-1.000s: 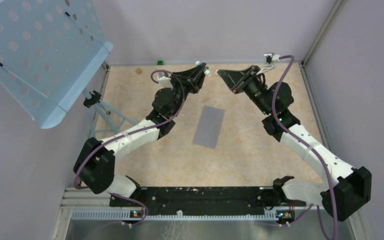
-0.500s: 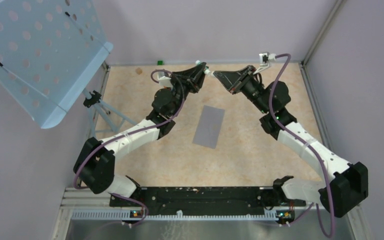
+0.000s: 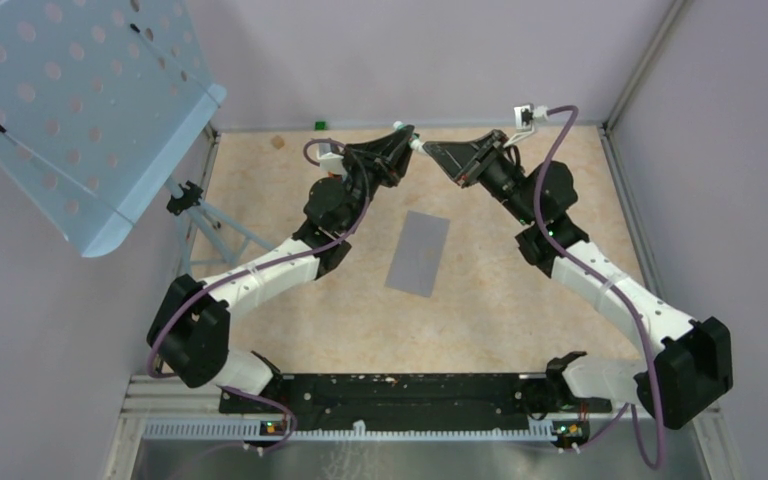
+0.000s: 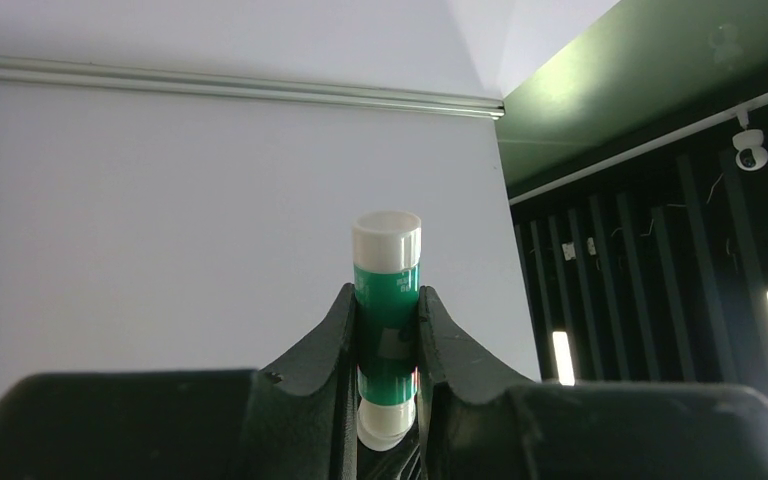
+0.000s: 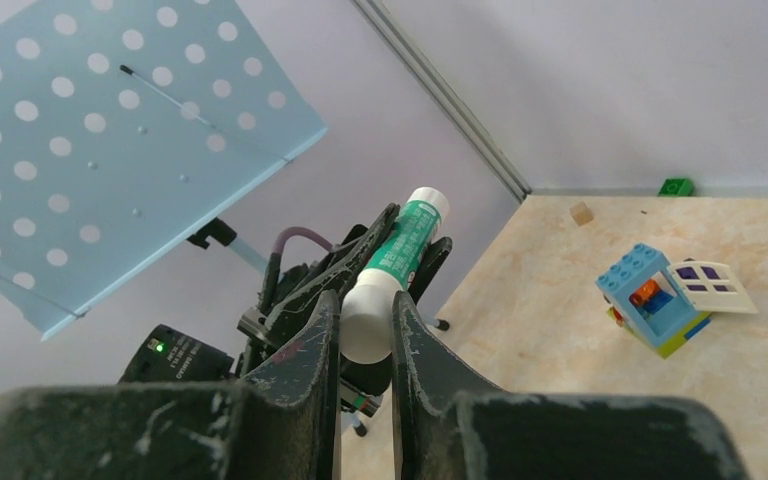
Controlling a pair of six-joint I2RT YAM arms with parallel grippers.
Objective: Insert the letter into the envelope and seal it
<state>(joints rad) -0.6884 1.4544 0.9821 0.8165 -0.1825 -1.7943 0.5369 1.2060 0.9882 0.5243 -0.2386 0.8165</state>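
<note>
Grey envelope [image 3: 418, 253] well apart from both jaws (each tight on glue stick [image 5: 400, 245])

Green glue stick [image 5: 401, 243], white end between the right jaws, its body seemingly in the left jaws behind.

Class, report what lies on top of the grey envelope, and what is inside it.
Nothing lies on the envelope; its grey face is bare. Its inside is covered, so unseen.

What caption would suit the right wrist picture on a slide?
Right gripper clamps the white end of a green glue stick that the left gripper holds up.
</note>
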